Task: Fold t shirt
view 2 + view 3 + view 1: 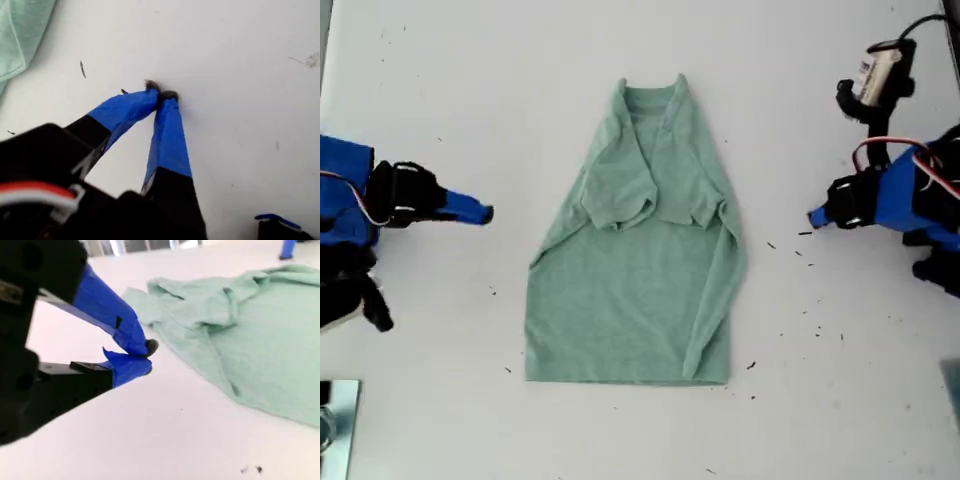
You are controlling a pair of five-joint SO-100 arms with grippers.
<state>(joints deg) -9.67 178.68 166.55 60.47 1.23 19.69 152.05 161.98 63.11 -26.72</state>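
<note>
My first pincer (161,93) is hovering clenched and empty over the bare white desk (240,60). My second pincer (146,356) is likewise clenched on nothing, near the t shirt (635,260), which is lying mid-desk, sleeves folded inward.

My first claw (161,94) and second claw (146,356) both rest closed, empty.

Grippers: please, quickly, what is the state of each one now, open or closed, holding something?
My first gripper: closed, holding nothing, tips over bare table.
My second gripper: closed, holding nothing, beside the t shirt, not touching it.
</note>
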